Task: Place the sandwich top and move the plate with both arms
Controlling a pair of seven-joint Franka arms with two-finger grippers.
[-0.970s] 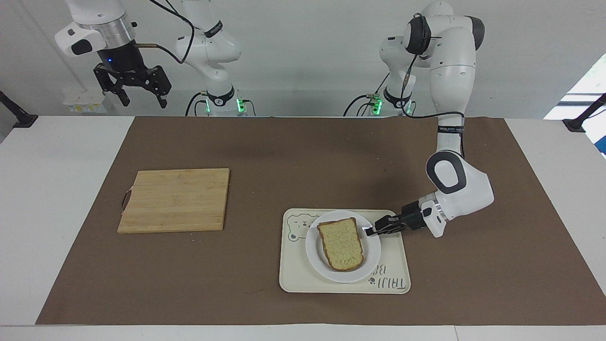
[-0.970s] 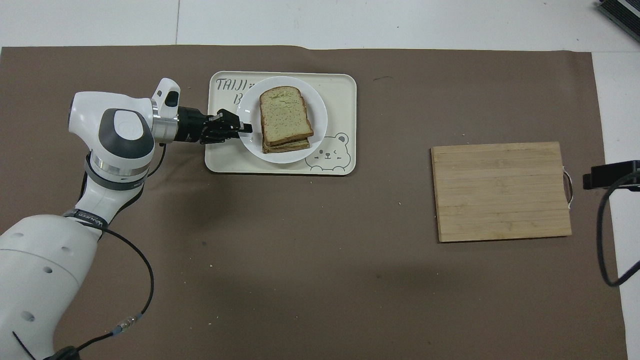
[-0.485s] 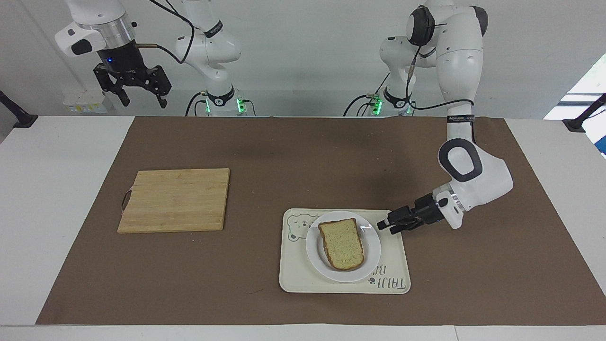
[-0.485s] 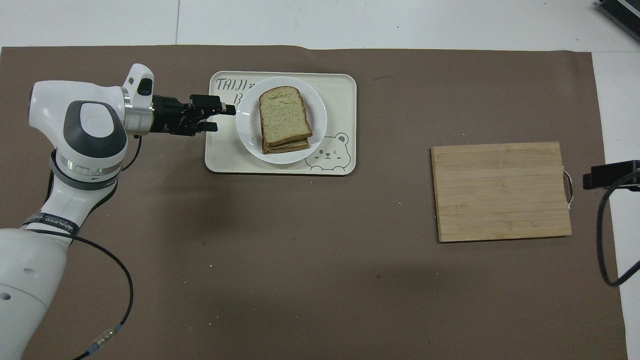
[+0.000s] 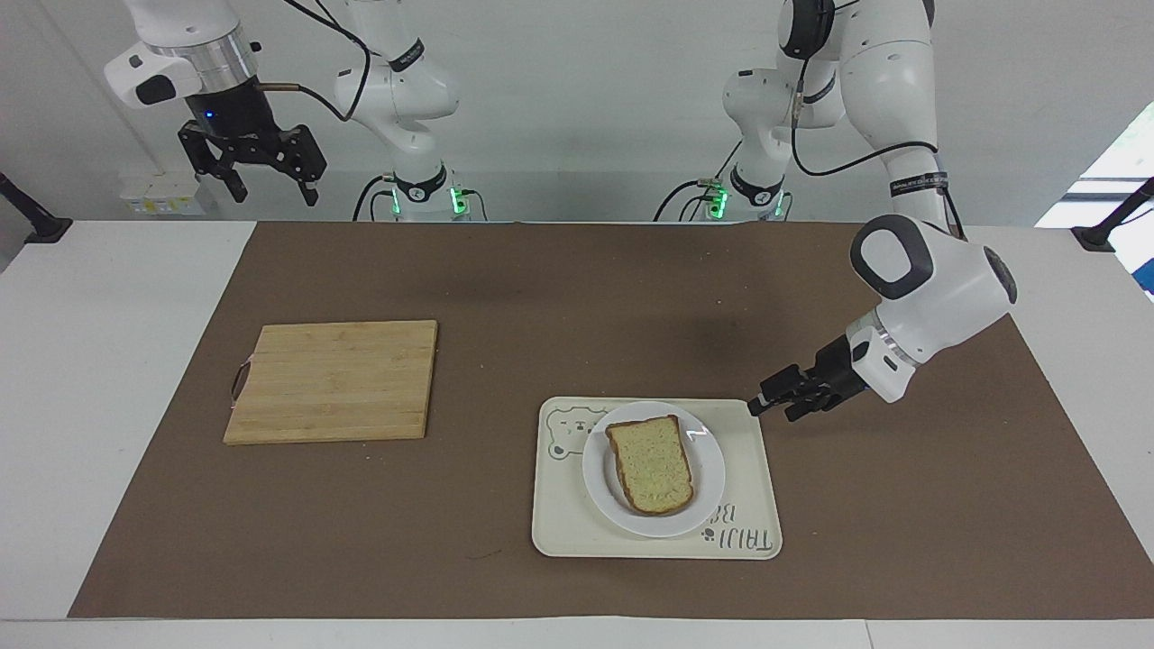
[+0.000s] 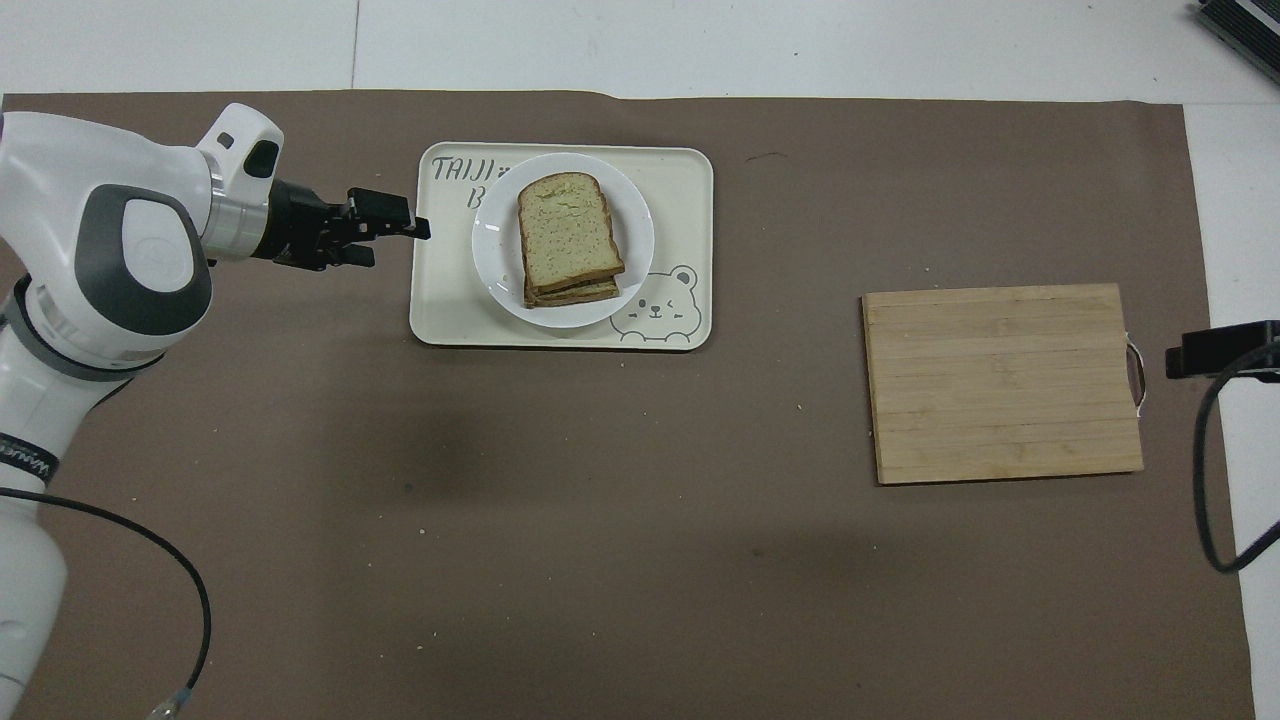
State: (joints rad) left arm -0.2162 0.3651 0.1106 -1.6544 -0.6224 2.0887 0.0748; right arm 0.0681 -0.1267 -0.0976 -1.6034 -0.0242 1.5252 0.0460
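The sandwich top (image 5: 651, 464) lies on a second bread slice on the white plate (image 5: 710, 464). The plate stands on the cream bear tray (image 5: 559, 523). In the overhead view the top slice (image 6: 567, 228) sits a little askew on the lower slice, on the plate (image 6: 635, 240). My left gripper (image 5: 768, 407) is open and empty, in the air over the tray's edge at the left arm's end, clear of the plate; the overhead view (image 6: 400, 243) shows it too. My right gripper (image 5: 266, 185) is open and waits high up by its base.
A wooden cutting board (image 5: 334, 380) lies on the brown mat toward the right arm's end, also seen in the overhead view (image 6: 1005, 382). The tray (image 6: 440, 310) lies toward the left arm's end, far from the robots.
My left gripper let go of the plate's rim, drew back toward the left arm's end and rose. The plate and bread stay on the tray. The right arm has not moved.
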